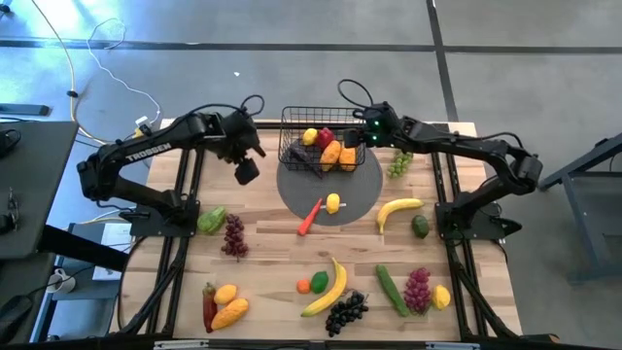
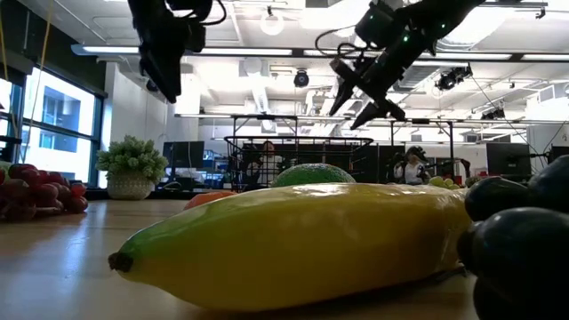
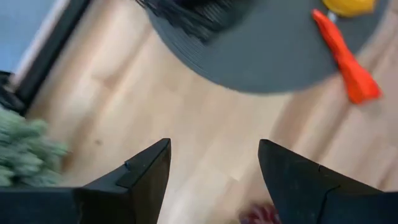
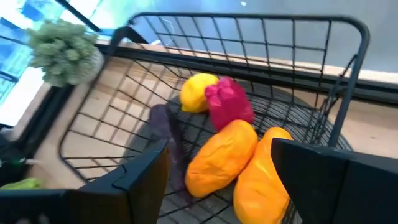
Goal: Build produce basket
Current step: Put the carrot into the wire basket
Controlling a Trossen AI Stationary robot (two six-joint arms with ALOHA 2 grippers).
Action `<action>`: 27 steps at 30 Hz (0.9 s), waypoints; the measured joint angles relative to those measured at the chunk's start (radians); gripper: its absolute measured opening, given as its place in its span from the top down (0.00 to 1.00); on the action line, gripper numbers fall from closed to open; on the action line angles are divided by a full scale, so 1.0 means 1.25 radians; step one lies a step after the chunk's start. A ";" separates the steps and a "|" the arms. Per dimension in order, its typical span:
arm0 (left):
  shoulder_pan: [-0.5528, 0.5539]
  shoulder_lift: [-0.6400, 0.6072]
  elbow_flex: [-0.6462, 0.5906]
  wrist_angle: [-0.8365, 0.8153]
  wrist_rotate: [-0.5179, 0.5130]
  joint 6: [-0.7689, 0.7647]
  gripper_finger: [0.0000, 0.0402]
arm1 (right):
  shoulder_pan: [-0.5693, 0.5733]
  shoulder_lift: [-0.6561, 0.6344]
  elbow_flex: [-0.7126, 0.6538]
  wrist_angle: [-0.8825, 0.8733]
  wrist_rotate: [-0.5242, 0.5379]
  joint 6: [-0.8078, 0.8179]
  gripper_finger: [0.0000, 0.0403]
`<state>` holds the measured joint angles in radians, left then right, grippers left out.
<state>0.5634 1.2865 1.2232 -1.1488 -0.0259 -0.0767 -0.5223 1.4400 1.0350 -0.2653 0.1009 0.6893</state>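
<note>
The black wire basket (image 1: pixel 296 124) stands on the far part of a grey round mat (image 1: pixel 362 190). Inside it lie a lemon (image 4: pixel 198 92), a red pepper (image 4: pixel 227 102), two orange fruits (image 4: pixel 222 157) and a dark purple piece (image 4: pixel 166 127). My right gripper (image 4: pixel 221 163) hovers open and empty just above the basket's right side (image 1: pixel 363 139), its fingers slanting down toward the fruit. My left gripper (image 1: pixel 246 171) hangs open and empty over bare wood left of the mat (image 3: pixel 214 168), pointing steeply down.
A carrot (image 1: pixel 309 216) and a lemon (image 1: pixel 333 202) lie on the mat's near part. Green grapes (image 1: pixel 398 163), a banana (image 1: pixel 398 209) and an avocado (image 1: pixel 420 226) lie right of it. A leafy bunch (image 1: pixel 212 220) and purple grapes (image 1: pixel 234 235) lie left. More produce fills the near edge.
</note>
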 joint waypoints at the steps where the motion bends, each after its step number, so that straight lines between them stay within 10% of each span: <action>1: -0.015 0.000 0.000 -0.011 0.003 -0.009 0.43 | 0.005 -0.008 0.000 -0.001 0.000 -0.001 0.35; 27: -0.459 0.000 0.000 0.001 -0.035 -0.456 0.43 | 0.267 -0.098 0.000 -0.056 0.030 0.141 0.35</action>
<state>-0.0106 1.2865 1.2232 -1.1477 -0.0698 -0.6471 -0.1889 1.3178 1.0351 -0.3354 0.1378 0.8653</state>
